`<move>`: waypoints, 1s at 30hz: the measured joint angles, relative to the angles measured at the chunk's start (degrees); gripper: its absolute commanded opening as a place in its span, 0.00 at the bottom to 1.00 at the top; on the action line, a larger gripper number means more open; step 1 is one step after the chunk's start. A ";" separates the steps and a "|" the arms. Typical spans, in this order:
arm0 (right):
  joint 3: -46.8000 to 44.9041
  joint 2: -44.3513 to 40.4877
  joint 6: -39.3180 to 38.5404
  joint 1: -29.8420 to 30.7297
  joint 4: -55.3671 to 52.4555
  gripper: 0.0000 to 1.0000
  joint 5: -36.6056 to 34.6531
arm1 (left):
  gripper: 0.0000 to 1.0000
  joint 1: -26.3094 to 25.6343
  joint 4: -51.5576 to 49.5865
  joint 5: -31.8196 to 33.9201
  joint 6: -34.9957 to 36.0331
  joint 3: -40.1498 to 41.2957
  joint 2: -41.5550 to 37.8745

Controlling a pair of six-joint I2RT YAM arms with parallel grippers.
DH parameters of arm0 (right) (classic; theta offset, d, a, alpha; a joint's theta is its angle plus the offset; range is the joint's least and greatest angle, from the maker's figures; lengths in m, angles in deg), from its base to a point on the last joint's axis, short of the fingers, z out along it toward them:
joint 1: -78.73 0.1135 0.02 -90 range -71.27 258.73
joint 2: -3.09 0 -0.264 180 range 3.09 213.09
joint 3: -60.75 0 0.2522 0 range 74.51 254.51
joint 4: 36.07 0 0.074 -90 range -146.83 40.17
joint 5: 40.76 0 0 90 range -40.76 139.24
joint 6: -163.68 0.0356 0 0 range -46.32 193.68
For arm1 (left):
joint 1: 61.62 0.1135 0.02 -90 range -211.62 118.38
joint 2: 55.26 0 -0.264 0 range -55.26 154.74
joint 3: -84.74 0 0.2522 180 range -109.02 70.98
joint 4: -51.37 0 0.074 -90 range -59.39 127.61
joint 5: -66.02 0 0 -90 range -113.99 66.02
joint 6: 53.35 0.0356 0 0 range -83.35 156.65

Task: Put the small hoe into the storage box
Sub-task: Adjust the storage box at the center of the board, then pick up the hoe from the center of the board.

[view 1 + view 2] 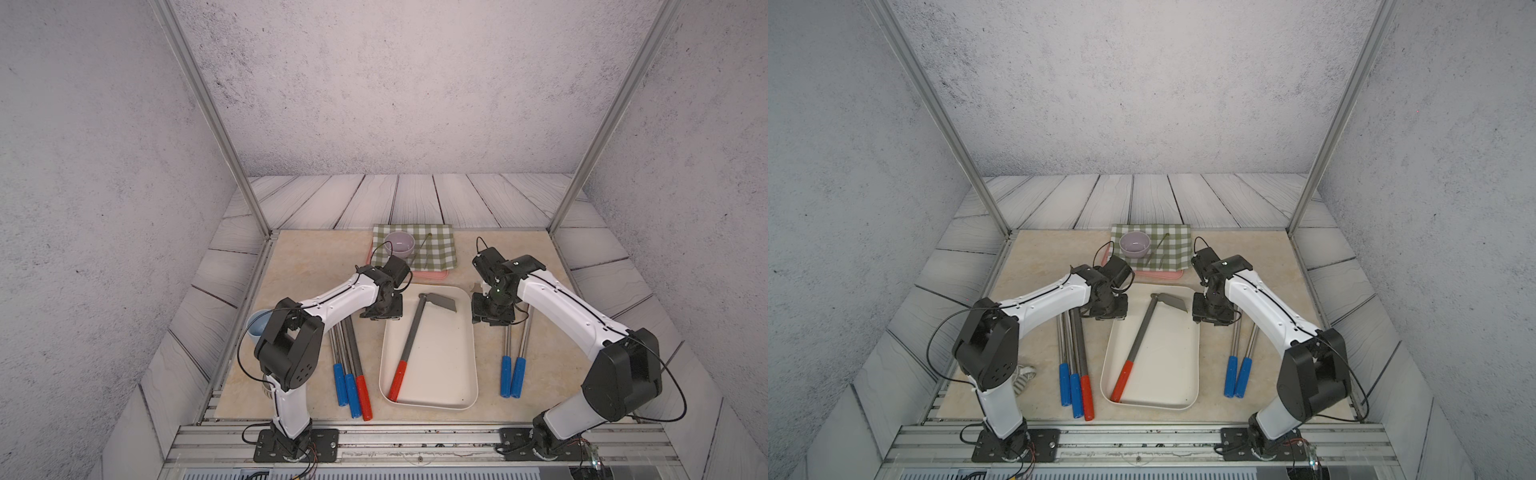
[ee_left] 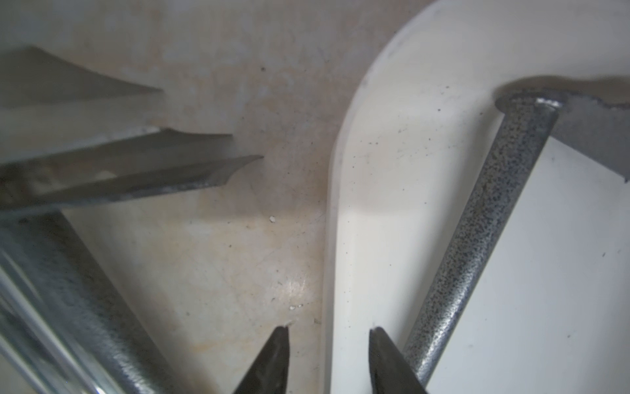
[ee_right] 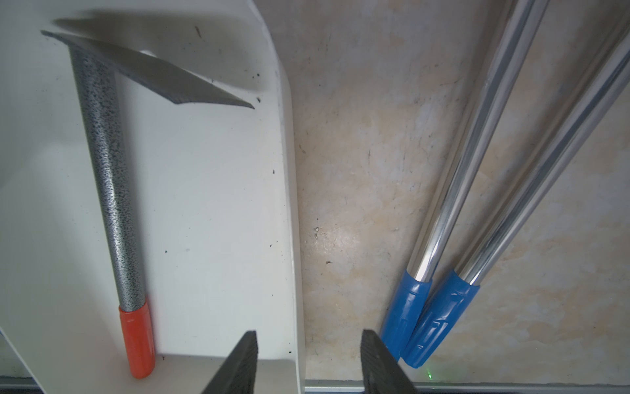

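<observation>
The small hoe [image 1: 411, 332] [image 1: 1140, 332], with a speckled grey shaft, a red grip and a flat grey blade, lies slantwise inside the storage box [image 1: 444, 365] [image 1: 1167, 365], a shallow cream-white tub at the table's middle. My left gripper [image 1: 380, 316] [image 2: 329, 329] hangs open at the box's far left corner. Its jaws stand either side of the box wall [image 2: 392, 170], beside the hoe's shaft [image 2: 477, 232], and hold nothing. At the far right corner my right gripper [image 1: 492, 318] [image 3: 308, 332] is open and empty over the box's right wall [image 3: 211, 204]. The hoe [image 3: 109, 170] rests on the box floor.
Three long-handled tools [image 1: 351, 386], two with blue grips and one with a red grip, lie left of the box. Two blue-gripped ones [image 1: 512, 374] [image 3: 426, 320] lie to its right. At the back a pink tray [image 1: 428, 274] carries a green check cloth and a bowl [image 1: 399, 243]. A blue cup [image 1: 257, 328] stands at far left.
</observation>
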 measured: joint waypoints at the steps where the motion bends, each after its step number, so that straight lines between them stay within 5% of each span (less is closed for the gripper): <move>1: 0.11 0.00 0.00 0.00 -0.09 0.51 0.00 | 0.51 0.00 -0.63 0.50 0.39 0.02 -1.22; 7: 0.44 -0.02 0.02 -0.11 -0.39 0.51 0.13 | 0.49 0.96 -3.69 4.02 2.08 1.20 -14.60; 12: 0.44 -0.02 0.02 -0.11 -0.50 0.51 0.74 | 0.45 7.85 -4.17 5.18 2.62 9.94 -26.16; 30: -1.07 -1.53 0.02 -0.11 -0.22 0.51 2.19 | 0.49 14.01 1.68 -0.61 1.62 19.47 -16.37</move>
